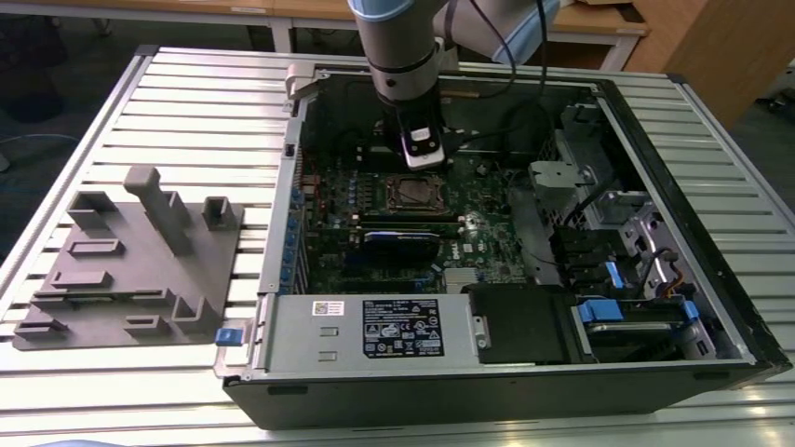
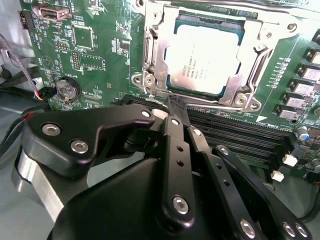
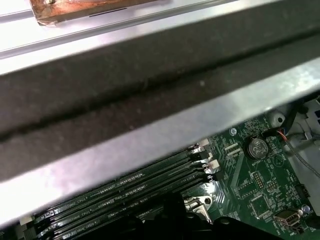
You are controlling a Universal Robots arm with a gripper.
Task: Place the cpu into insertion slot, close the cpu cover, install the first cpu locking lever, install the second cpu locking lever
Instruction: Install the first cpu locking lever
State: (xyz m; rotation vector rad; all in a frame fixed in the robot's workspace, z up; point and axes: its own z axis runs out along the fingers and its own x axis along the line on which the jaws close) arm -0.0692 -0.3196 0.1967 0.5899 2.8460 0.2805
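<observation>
**My arm's hardware, up close**

I see my gripper (image 2: 172, 107) as matte black linkage plates pinned with round silver screws. My arm (image 1: 400, 47) is a grey tube with a pale blue joint cap.

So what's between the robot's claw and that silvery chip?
In the second wrist view, long black memory slots and the socket's metal frame edge lie between the gripper and the cpu.

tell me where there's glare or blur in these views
In the second wrist view, glare washes the cpu top nearly white, and the gripper in the foreground looks sharp. In the first wrist view, a bright, blurred metal edge of the case crosses the frame. In the exterior view, the case interior around the motherboard is dim.
</observation>
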